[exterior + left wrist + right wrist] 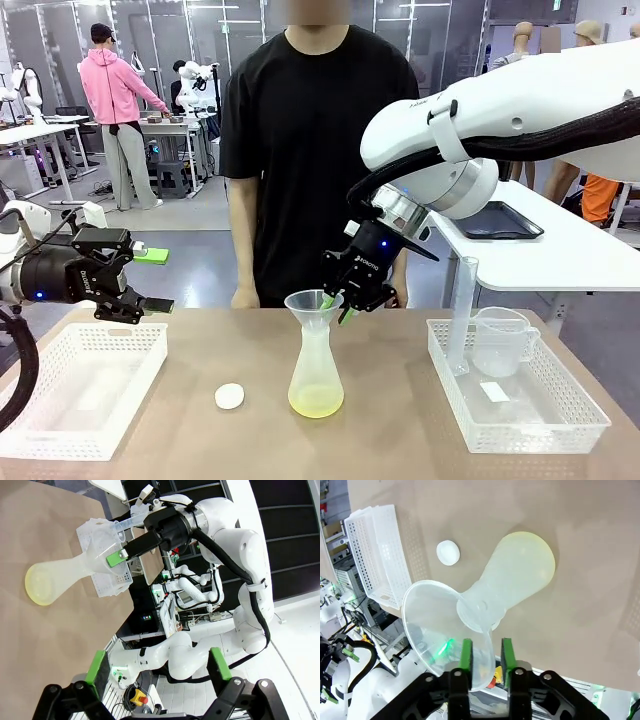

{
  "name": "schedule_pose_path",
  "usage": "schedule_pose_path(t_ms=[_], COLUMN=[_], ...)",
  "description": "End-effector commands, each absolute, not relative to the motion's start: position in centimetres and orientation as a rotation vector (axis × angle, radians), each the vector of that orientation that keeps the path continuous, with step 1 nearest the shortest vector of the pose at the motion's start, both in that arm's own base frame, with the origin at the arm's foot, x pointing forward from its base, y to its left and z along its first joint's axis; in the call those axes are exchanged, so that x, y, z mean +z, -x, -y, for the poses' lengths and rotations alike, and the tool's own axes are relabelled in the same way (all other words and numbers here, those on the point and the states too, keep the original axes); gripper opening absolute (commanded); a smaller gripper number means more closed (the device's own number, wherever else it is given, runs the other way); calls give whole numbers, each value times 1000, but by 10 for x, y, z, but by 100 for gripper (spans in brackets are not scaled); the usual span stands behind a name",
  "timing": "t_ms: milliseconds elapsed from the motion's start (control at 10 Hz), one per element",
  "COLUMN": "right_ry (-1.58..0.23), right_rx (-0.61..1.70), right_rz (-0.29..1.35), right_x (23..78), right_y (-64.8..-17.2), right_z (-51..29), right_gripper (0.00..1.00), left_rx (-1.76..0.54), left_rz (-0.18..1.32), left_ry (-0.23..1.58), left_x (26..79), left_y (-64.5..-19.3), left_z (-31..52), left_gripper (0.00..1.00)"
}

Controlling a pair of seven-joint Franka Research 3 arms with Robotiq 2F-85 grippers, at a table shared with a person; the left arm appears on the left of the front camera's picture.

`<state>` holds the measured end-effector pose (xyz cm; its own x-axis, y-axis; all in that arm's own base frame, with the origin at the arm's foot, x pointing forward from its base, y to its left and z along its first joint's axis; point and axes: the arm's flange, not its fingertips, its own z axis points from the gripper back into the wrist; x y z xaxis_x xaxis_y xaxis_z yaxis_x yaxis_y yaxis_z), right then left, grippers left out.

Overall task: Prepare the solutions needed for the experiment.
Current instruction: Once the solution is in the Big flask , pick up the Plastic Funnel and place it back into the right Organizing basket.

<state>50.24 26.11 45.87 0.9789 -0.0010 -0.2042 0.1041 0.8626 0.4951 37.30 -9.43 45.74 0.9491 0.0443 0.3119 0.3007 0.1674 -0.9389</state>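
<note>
Hanging open near the desk's (400, 445) left end, the left fingers (148, 305) are black bars with flat green pads, spread wide with nothing between them; the left wrist view shows the same wide gap (97, 667). Below them lies a shallow white basket (80, 390), rectangular, its walls and floor a fine perforated grid. Just right of it a small round white cap (229, 396) lies flat on the matte tan surface.

At the centre stands a frosted, translucent conical flask (315, 355), with a narrow neck and a wide base. The solution (315, 402) sits as a thin, pale yellow-green, see-through layer at its bottom, tinting the base (527, 560). A clear, glossy plastic funnel (310, 300) sits in the neck. The right fingers (365, 290) are closing on the funnel's thin rim, the wall not yet pinched between the green pads (466, 655).

Behind stands a person in a black T-shirt (310, 130). At the right, a second perforated white basket (545, 420) holds a tall, clear cylinder (463, 320) and a clear beaker (500, 345) with a handle.
</note>
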Motion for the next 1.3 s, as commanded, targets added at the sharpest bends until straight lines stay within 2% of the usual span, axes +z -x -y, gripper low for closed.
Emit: schedule_pose_path(t_ms=[0, 200, 800, 1200], right_ry=[-535, -532, -542, -562], right_rx=[-97, -104, -110, -72], right_rz=[-202, -214, -200, -160], right_x=[457, 456, 459, 481], right_y=[-495, -495, -494, -490], right_z=[-260, -260, -261, -262], right_gripper=[14, 0, 0, 0], left_rx=[-190, -190, -190, -190], left_rz=[294, 294, 294, 294], left_ry=[1413, 1413, 1413, 1413], left_x=[459, 459, 459, 459], left_y=[-373, -373, -373, -373], left_z=[95, 95, 95, 95], left_gripper=[100, 100, 100, 100])
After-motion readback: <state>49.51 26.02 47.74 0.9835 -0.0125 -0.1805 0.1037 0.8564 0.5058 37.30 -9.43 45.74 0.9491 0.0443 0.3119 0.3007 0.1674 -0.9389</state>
